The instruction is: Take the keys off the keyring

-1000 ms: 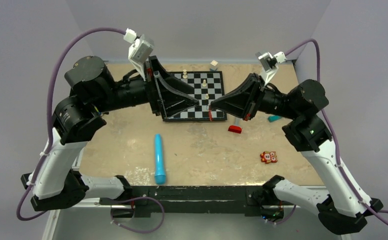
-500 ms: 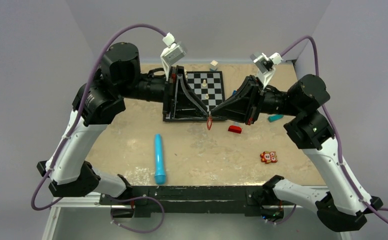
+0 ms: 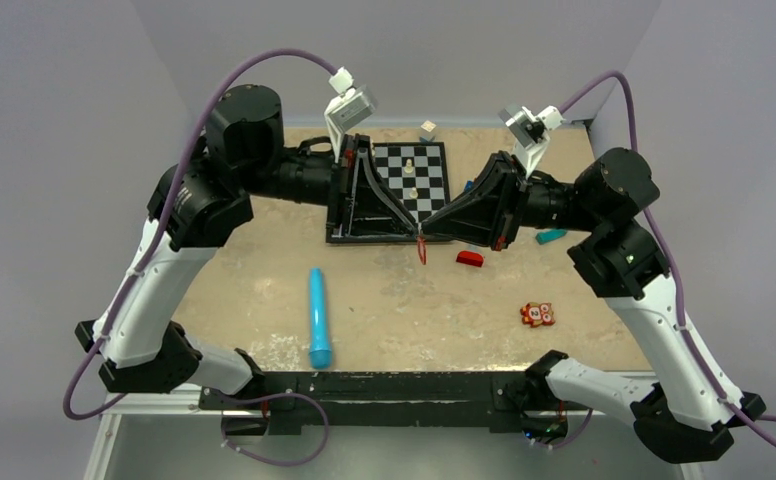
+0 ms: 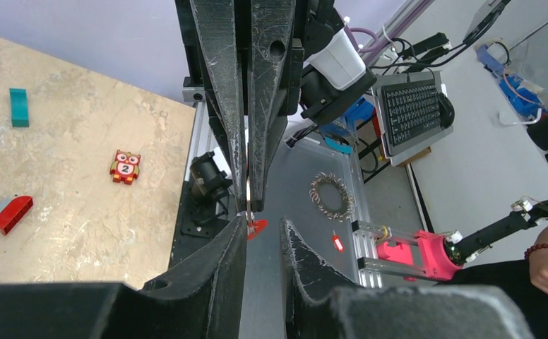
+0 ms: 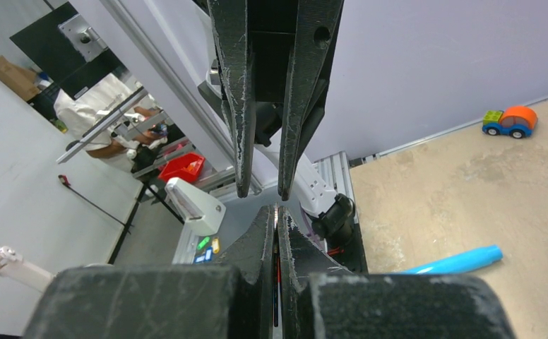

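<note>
Where both arms meet tip-to-tip in mid-air, right gripper [image 3: 430,230] is pressed shut on the keyring [image 3: 421,250], red tag hanging straight down; left gripper [image 3: 414,231] faces it, jaws apart, straddling.

Top external: high, rear, facing down; wrist views: close, facing each other; blue cylinder [image 3: 319,318] shared by top, right wrist.

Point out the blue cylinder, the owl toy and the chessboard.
blue cylinder [image 3: 319,317]: top view, middle of its body.
owl toy [image 4: 125,167]: left wrist view, the white disc on its belly.
chessboard [image 3: 432,185]: top view, bare squares near its right edge.
</note>
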